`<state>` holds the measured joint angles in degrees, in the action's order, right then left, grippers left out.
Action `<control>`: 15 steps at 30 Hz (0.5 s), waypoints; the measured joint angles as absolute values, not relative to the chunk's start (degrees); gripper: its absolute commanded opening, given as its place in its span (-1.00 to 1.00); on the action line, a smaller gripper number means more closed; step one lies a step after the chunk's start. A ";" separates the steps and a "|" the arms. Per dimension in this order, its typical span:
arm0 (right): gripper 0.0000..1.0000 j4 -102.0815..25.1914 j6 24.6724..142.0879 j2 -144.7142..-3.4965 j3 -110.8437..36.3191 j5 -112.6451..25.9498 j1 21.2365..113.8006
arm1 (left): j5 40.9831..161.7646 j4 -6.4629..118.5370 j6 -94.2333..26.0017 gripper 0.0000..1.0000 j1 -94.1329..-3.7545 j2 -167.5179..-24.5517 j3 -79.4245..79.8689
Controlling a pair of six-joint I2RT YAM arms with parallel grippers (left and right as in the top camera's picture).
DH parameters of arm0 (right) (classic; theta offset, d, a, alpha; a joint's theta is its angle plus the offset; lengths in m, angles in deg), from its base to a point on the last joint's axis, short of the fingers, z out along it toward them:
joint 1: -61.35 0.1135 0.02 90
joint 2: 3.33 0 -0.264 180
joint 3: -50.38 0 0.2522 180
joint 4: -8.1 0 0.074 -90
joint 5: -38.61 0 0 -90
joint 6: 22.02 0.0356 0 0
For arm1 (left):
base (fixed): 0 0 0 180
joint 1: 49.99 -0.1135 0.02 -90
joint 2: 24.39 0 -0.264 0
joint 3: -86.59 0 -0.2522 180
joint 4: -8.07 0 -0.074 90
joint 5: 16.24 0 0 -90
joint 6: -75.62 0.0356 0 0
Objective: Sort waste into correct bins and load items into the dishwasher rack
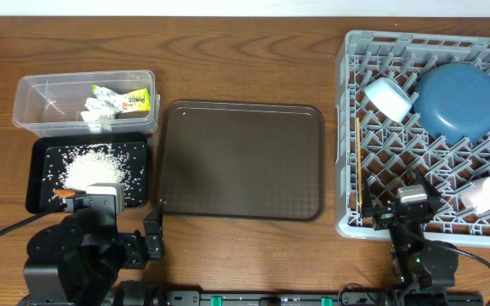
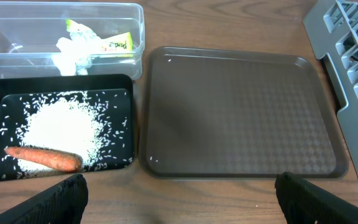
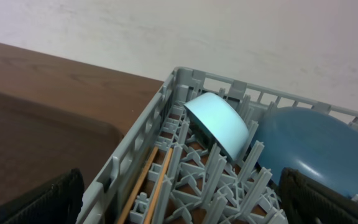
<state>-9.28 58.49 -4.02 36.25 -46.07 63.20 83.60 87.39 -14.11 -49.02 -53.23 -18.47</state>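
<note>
left of the brown tray (image 1: 241,161), waste lies seemingly sorted by kind: one wrapper (image 1: 134,100) and paper scraps (image 1: 99,110) in the tub (image 1: 32,89), rice (image 1: 92,170) and one carrot (image 2: 42,158) in the black tray (image 1: 39,191). right of it, the rack (image 1: 344,85) props one dish (image 1: 458,102), one bowl (image 1: 388,98), two cups (image 1: 487,194) and two chopsticks (image 1: 358,161) among its pegs. the left hand (image 2: 180,202) and right hand (image 3: 179,205) are spread apart, empty.

The table (image 1: 245,59) bears clear tub (image 1: 37,93), black tray (image 1: 45,200), brown tray (image 1: 241,161), grey rack (image 1: 345,102).

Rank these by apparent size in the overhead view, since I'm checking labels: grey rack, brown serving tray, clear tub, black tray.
1. grey rack
2. brown serving tray
3. clear tub and black tray: look alike, not ranked.
</note>
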 measured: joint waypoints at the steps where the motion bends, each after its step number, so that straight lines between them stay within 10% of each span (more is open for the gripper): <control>1: 0.98 -9.28 58.49 -4.02 36.25 -46.07 63.20 | 83.60 87.39 -14.11 0.96 -49.02 -53.23 -18.47; 15: 0.98 -9.30 58.49 -4.06 36.25 -46.07 63.20 | 81.18 83.46 -14.08 0.97 -49.04 -47.06 -27.23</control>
